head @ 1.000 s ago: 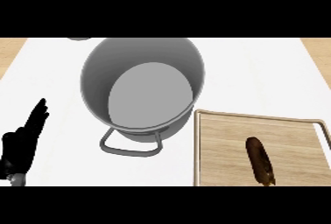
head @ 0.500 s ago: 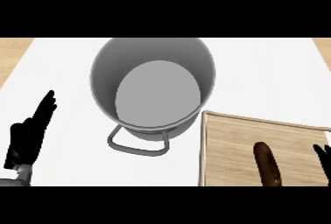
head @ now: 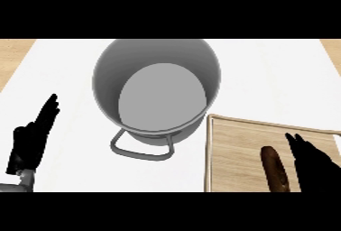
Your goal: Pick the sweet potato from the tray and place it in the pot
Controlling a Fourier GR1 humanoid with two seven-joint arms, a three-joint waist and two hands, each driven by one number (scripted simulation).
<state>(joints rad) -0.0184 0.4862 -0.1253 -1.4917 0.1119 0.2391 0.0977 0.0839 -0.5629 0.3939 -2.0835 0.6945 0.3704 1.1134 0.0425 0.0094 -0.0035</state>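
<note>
Reaching for the sweet potato

The right hand (head: 313, 164), fingers straight and open, hovers just right of the sweet potato (head: 274, 169) on the near-right tray (head: 233, 135); next, close round it, then lift to the pot (head: 160, 90).

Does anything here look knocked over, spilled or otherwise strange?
Nothing stands out. The pot stands upright and empty, the sweet potato lies whole on the tray, with no spill. The right robot hand is beside the potato; the left robot hand rests open at the view's left.
</note>
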